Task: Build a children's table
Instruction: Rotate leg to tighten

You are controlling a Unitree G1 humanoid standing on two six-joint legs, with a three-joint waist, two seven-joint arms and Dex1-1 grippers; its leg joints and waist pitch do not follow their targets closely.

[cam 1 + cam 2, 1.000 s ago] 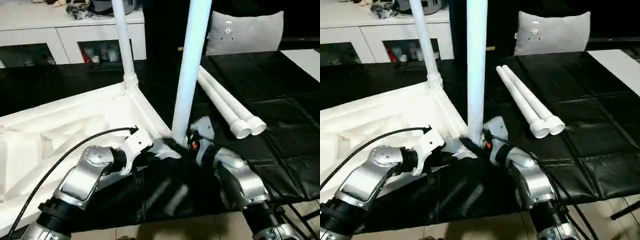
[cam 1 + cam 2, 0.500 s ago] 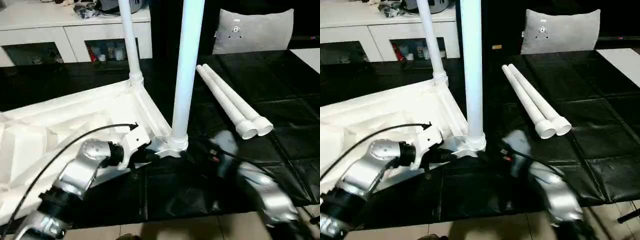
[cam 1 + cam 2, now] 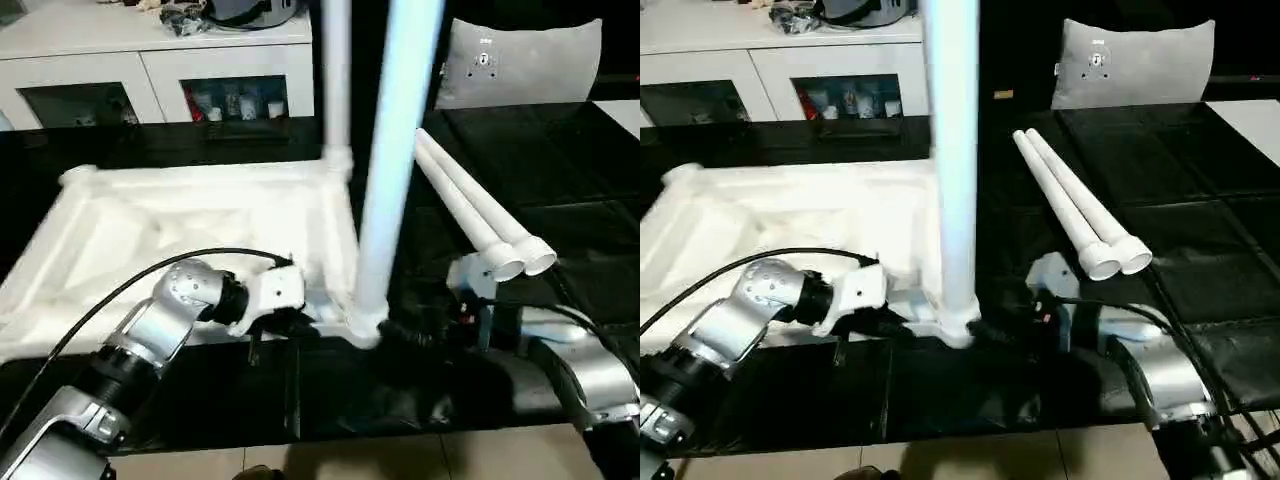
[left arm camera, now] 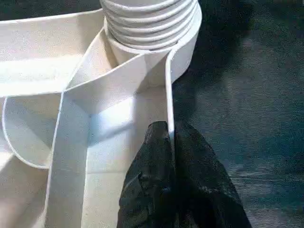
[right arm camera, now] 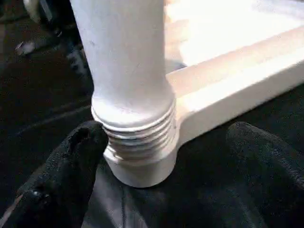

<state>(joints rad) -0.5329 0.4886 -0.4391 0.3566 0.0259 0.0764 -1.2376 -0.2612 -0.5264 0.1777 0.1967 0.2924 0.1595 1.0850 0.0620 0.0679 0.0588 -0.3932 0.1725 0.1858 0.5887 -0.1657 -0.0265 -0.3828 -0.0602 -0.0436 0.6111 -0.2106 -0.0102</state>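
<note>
Claw on my left arm (image 4: 168, 142) is pinched on the thin side wall of the tabletop (image 4: 61, 71), just beside the ribbed base of the near leg (image 4: 149, 23); one black finger lies inside the wall and one outside.

From my right wrist, the right claw (image 5: 164, 156) is spread wide around that same leg (image 5: 123, 57), one finger (image 5: 71, 156) touching the threaded collar and the other well apart from it. The leg stands upright in the corner socket (image 5: 142, 166).

From my head, the tabletop (image 3: 180, 230) lies underside up on the black worktop (image 3: 580, 190). The near leg (image 3: 395, 170) rises from the corner closest to me, and a second leg (image 3: 336, 90) stands at the corner beyond it. Two loose legs (image 3: 475, 215) lie side by side, touching, to the right of the near leg. A grey cushion-like panel (image 3: 525, 60) stands beyond them, and a white cabinet (image 3: 150, 70) stands beyond the tabletop.
</note>
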